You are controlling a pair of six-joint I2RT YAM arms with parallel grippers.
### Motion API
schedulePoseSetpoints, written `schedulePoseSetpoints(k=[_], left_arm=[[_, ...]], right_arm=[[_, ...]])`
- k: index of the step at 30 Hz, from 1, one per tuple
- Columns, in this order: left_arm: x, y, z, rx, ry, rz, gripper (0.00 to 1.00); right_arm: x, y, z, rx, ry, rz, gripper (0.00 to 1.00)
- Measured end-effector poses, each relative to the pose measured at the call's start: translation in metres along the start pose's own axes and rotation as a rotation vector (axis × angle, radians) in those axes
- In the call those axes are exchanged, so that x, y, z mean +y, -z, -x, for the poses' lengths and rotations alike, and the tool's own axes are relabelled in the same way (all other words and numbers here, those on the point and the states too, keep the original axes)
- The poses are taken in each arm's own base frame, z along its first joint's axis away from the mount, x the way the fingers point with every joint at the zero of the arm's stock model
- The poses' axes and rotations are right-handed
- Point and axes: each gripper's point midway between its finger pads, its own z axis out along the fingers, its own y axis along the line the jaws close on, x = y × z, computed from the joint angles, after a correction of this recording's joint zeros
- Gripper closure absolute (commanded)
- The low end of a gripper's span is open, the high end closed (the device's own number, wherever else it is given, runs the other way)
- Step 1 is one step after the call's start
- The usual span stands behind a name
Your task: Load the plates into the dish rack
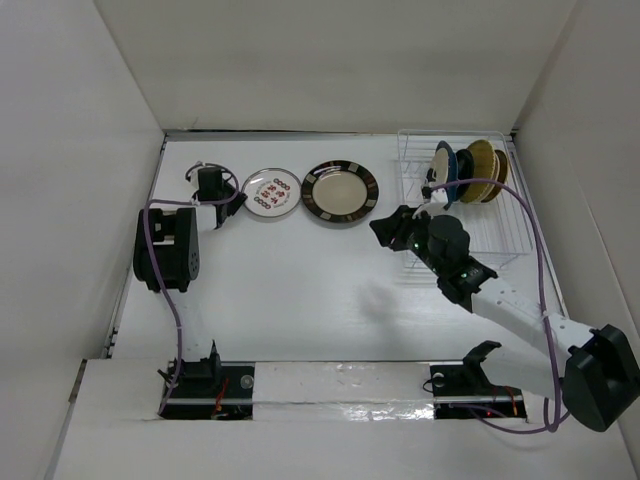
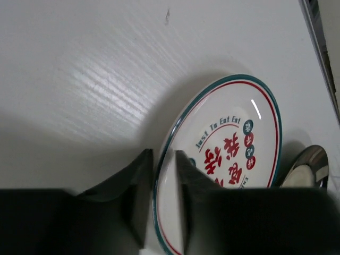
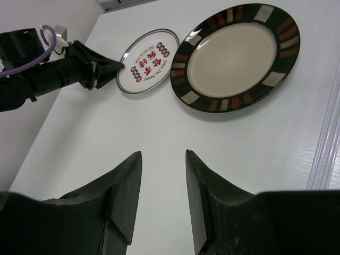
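A white plate with red marks (image 1: 272,191) (image 2: 234,138) (image 3: 149,58) lies at the back left of the table. My left gripper (image 1: 240,198) (image 2: 164,153) straddles its near rim, one finger over the plate and one outside the edge, with a narrow gap still showing. The black-rimmed cream plate (image 1: 340,191) (image 3: 236,53) lies flat beside it. The white wire dish rack (image 1: 500,235) at the back right holds upright plates, among them a blue one (image 1: 446,172), a yellow one (image 1: 480,170) and a dark brown one (image 1: 497,175). My right gripper (image 1: 385,228) (image 3: 163,153) is open and empty, left of the rack.
White walls close in the table on the left, back and right. The rack's rail (image 3: 326,143) runs along the right edge of the right wrist view. A purple cable (image 1: 535,240) arcs from the right arm past the rack.
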Motion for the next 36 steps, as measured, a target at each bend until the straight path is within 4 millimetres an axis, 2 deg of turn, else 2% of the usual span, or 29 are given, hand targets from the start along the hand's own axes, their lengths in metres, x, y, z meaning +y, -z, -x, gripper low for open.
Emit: schedulePoseSetpoints(k=[1,5,7,10,13,14,15,17,20,25,28,32,36], left_arm=[[0.002,0.0,0.0,0.001,0.006,0.001,1.0],[0.003,0.006,-0.003,-0.004,0.058,-0.064,1.0],[0.017,0.021,-0.006,-0.025,0.104,-0.07,1.0],[0.04,0.055,-0.011,-0.064,0.17,-0.056,1.0],[0.048,0.092,-0.011,-0.12,0.207,-0.07,1.0],[0.048,0.097,-0.011,-0.126,0.209,-0.076,1.0],[0.046,0.115,-0.009,-0.156,0.21,-0.097,1.0],[0.041,0.138,-0.005,-0.192,0.206,-0.13,1.0],[0.023,0.172,0.006,-0.253,0.186,-0.203,1.0],[-0.007,0.229,0.019,-0.332,0.118,-0.325,1.0],[-0.017,0.258,0.018,-0.348,0.076,-0.392,1.0],[-0.023,0.276,0.005,-0.316,0.035,-0.454,1.0],[-0.024,0.278,-0.016,-0.221,-0.009,-0.483,1.0]], right_arm=[[0.0,0.0,0.0,0.001,0.0,-0.001,0.56],[-0.003,-0.004,-0.007,0.019,0.002,-0.01,0.56],[-0.006,-0.006,-0.011,0.032,0.003,-0.018,0.56],[-0.005,-0.011,-0.014,0.047,0.004,-0.017,0.54],[0.002,-0.018,-0.013,0.06,0.002,0.003,0.37],[0.007,-0.021,-0.014,0.068,0.001,0.019,0.26],[0.013,-0.024,-0.014,0.077,0.0,0.035,0.21],[0.026,-0.032,-0.014,0.093,-0.001,0.072,0.09],[0.048,-0.05,-0.017,0.125,-0.009,0.137,0.01],[0.073,-0.096,-0.029,0.186,-0.053,0.211,0.0],[0.085,-0.121,-0.039,0.241,-0.079,0.264,0.0],[0.103,-0.136,-0.048,0.302,-0.112,0.348,0.0],[0.119,-0.135,-0.055,0.348,-0.14,0.423,0.03]])
